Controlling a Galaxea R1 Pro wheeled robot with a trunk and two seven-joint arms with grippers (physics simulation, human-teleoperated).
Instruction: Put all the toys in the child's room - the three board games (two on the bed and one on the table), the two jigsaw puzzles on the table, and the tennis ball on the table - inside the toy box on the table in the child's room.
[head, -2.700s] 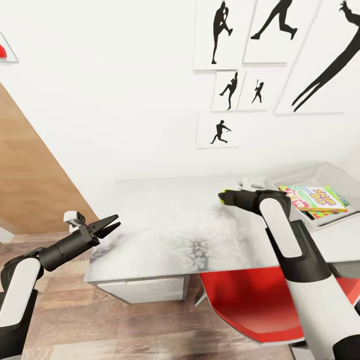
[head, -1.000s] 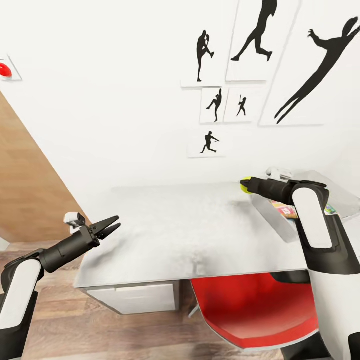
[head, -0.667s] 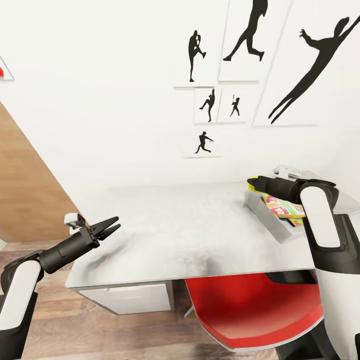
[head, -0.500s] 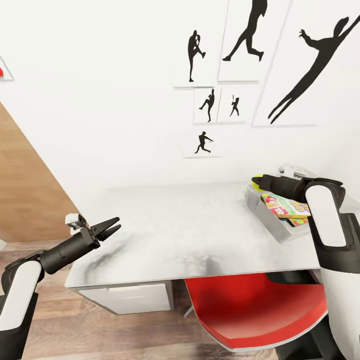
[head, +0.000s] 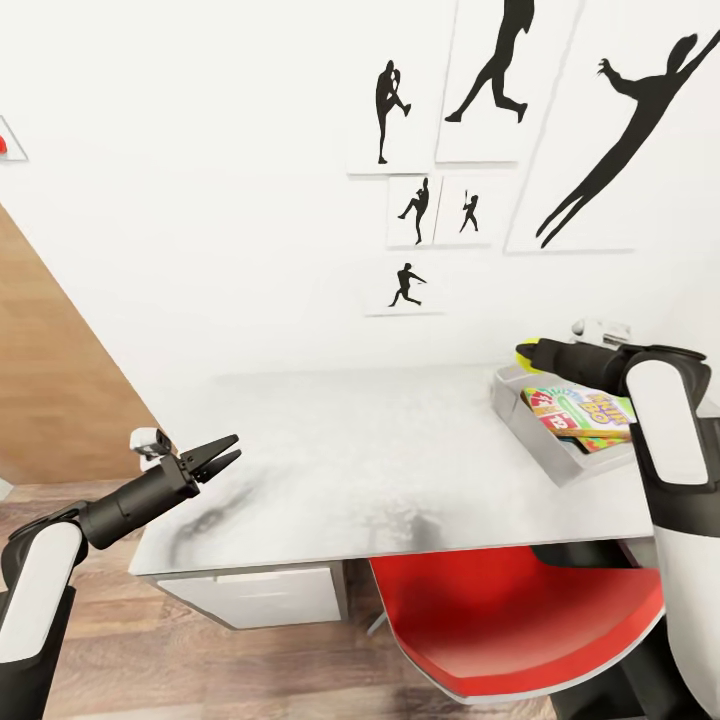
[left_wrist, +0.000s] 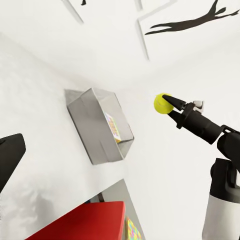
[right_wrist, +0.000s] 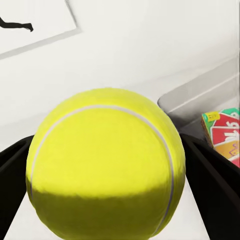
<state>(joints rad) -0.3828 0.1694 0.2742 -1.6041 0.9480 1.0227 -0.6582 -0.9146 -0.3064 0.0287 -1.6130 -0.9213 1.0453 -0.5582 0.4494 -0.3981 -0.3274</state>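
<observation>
My right gripper (head: 528, 353) is shut on the yellow-green tennis ball (head: 531, 345), holding it just above the far left corner of the light grey toy box (head: 536, 425). The toy box stands at the right end of the white table (head: 370, 460). Inside it lies the Skip-Bo board game (head: 585, 410) on top of other flat boxes. In the right wrist view the tennis ball (right_wrist: 105, 165) sits between both dark fingers, with the toy box rim (right_wrist: 200, 95) and the Skip-Bo board game (right_wrist: 225, 135) beyond it. My left gripper (head: 218, 455) hangs open and holds nothing, off the table's left front corner.
A red chair (head: 510, 615) is pushed under the table's front edge, beside the white drawer unit (head: 255, 595). Black silhouette pictures (head: 470, 130) hang on the white wall behind. A wooden panel (head: 50, 390) stands at the left. The left wrist view shows the toy box (left_wrist: 100, 127) and the held ball (left_wrist: 161, 104).
My right gripper has carried the tennis ball to the right and slightly up, from over the table to above the toy box corner. The head view shifted earlier. The left arm has stayed still.
</observation>
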